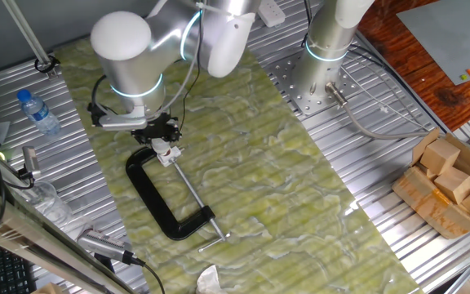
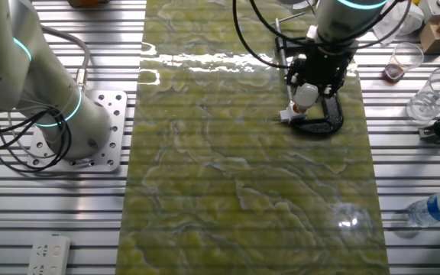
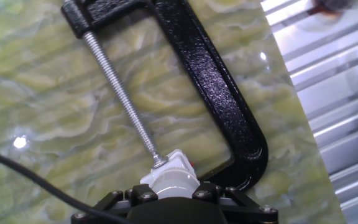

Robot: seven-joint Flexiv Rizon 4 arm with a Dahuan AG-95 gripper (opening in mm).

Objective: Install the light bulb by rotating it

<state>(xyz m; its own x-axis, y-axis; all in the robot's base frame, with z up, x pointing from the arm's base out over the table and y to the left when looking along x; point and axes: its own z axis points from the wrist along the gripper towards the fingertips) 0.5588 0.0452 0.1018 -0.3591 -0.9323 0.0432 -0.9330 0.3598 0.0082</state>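
Ribbed metal counter [image 1: 365, 163] under a green marbled mat [image 1: 251, 171], black clamp [image 1: 155, 200] lying flat on the mat, hand [image 2: 312, 90] closed around the light bulb [image 2: 305, 95], bulb at the clamp's screw tip, above a small white socket [image 3: 174, 167]

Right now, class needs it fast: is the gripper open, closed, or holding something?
Gripper: closed on the light bulb, which sits at the C-clamp screw's tip.

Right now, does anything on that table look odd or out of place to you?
Yes: the light bulb sits in a small white socket pinned by the screw of a black C-clamp lying flat on the green mat. It is an improvised fixture, not a lamp. The gripper straddles the bulb. Nothing looks spilled or broken.
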